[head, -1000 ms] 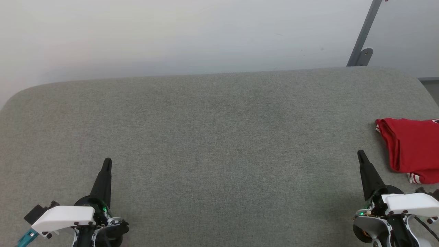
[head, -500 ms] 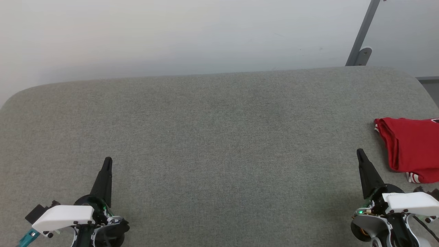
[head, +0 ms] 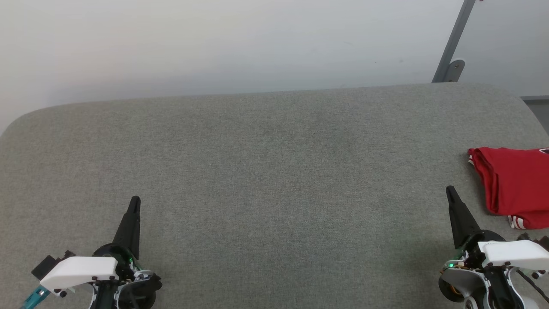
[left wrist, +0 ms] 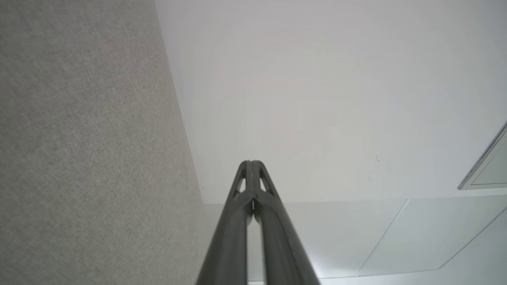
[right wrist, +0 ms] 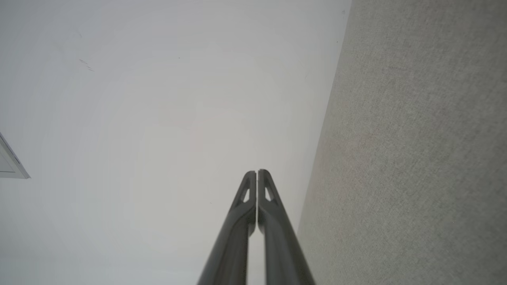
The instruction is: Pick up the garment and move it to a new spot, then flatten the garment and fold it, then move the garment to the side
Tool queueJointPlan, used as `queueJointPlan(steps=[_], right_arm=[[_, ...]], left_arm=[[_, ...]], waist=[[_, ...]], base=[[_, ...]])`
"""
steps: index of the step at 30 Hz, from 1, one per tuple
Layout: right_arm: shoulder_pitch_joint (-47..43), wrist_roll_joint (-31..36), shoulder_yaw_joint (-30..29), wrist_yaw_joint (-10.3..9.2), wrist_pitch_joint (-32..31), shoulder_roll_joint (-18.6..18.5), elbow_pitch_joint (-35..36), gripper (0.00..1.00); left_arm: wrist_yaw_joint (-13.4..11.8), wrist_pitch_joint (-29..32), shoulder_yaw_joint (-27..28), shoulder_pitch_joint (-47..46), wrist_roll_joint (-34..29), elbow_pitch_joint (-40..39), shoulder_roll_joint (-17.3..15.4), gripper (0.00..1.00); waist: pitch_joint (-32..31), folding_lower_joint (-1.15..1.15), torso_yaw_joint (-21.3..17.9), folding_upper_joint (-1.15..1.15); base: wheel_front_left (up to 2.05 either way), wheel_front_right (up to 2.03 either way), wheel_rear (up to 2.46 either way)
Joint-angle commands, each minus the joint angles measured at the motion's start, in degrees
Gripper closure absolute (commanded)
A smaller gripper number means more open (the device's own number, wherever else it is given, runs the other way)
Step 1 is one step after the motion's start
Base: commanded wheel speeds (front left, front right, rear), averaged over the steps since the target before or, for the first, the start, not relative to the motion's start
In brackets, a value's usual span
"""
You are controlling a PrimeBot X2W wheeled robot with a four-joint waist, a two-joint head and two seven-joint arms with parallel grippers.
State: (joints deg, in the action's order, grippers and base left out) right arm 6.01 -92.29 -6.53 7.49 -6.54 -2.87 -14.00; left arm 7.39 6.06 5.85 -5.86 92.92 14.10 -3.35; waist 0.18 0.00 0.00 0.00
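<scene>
I read both pincers as closed and empty: left pincer (head: 134, 201) low left, right pincer (head: 450, 191) low right. The garment (head: 517, 184) lies folded at the right side of the tabletop (head: 274, 150), near the right pincer and partly out of frame.

Risk: if I swing the right arm outward, it may snag the fold or drag the garment over the edge.

Centre and left give open room. The wall (head: 214, 43) bounds the far edge.

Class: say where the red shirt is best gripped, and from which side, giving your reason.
Probably the shirt by its thick folded edge facing the right gripper, coming from that side: the edge is raised, layered and nearest.
</scene>
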Motion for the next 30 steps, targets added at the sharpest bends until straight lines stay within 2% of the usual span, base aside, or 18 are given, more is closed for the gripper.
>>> queueJointPlan(steps=[1,30], right_arm=[[0.44,-0.21,-0.02,0.00,-0.09,0.09,-0.13,1.00],[0.35,-0.22,-0.02,0.00,-0.08,0.09,-0.13,1.00]], left_arm=[[0.18,0.18,0.24,-0.72,-0.03,-0.01,0.14,1.00],[0.18,0.34,0.44,-0.74,-0.24,-0.01,0.30,1.00]], waist=[[0.00,0.00,0.00,0.00],[0.00,0.00,0.00,0.00]], base=[[0.00,0.00,0.00],[0.00,0.00,0.00]])
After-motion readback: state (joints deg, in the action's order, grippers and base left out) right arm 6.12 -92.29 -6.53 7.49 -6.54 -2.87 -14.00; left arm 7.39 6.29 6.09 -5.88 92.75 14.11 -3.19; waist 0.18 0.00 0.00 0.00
